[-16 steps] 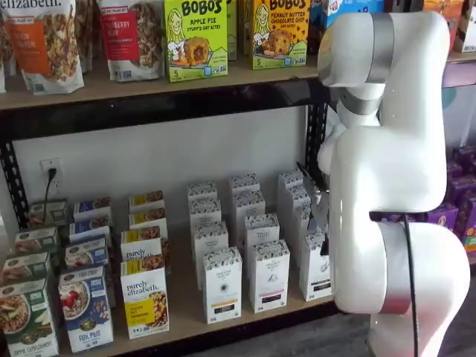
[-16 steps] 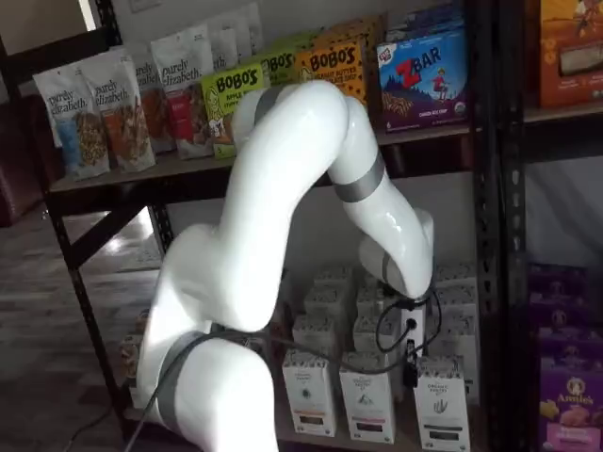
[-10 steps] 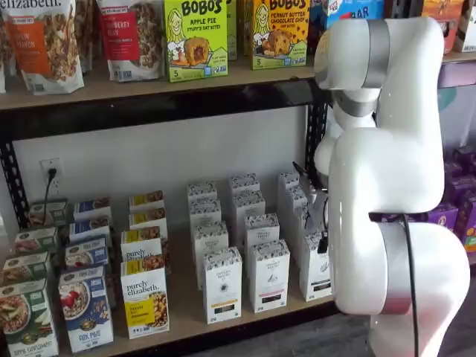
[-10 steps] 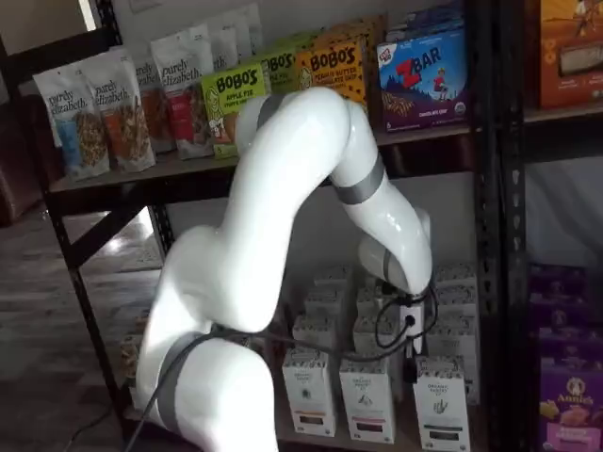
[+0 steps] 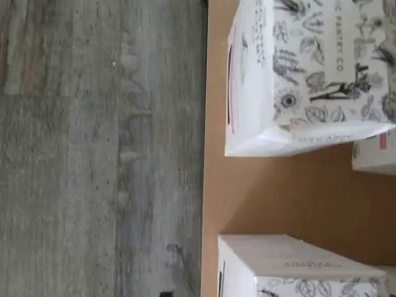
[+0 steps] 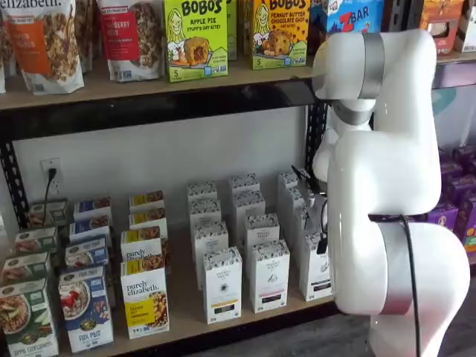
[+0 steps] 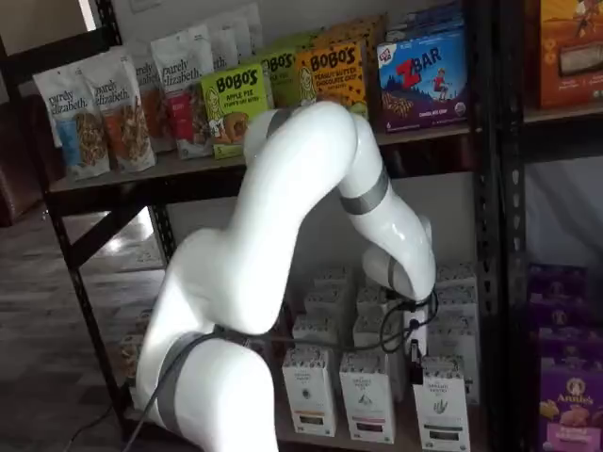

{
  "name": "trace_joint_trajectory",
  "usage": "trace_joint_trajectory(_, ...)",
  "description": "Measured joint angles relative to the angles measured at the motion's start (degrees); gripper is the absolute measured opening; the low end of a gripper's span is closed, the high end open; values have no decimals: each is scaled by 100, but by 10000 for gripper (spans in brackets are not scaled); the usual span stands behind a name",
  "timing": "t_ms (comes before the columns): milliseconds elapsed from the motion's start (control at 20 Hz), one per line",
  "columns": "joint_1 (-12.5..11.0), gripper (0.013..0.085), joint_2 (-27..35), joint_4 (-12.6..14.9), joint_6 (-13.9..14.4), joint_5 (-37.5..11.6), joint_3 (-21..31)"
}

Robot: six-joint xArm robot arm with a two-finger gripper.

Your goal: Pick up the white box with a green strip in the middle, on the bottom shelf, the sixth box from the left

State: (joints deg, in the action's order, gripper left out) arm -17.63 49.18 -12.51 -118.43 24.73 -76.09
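Note:
The white box (image 6: 315, 272) stands at the front of the right-hand column of white cartons on the bottom shelf (image 6: 186, 309), partly hidden by my arm. In a shelf view it shows with a speckled top band and a dark strip low on its face (image 7: 440, 407). My gripper (image 7: 413, 362) hangs low behind this box. A dark part and a cable show, and the fingers are open. The wrist view shows two speckled white cartons (image 5: 309, 74) on the pale wood board (image 5: 278, 192); no fingers show there.
Two more columns of like white boxes (image 6: 222, 286) stand to the left, then yellow-labelled purely elizabeth boxes (image 6: 145, 297) and blue and green cereal boxes (image 6: 85, 309). Purple boxes (image 7: 565, 395) fill the rack to the right. A black upright (image 6: 316, 134) stands behind my arm.
The arm's upper joint has shifted a little left and lower. The gripper stays at the right-hand column of white boxes. No box has moved.

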Motion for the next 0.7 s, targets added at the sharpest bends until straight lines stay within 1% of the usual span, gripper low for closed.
trace_joint_trajectory(100, -12, 850, 122, 31, 18, 19, -146)
trace_joint_trajectory(350, -46, 850, 433, 216, 157, 119, -553)
trace_joint_trajectory(550, -54, 850, 722, 437, 350, 225, -938)
trace_joint_trajectory(700, -60, 850, 903, 697, 576, 361, -1197)
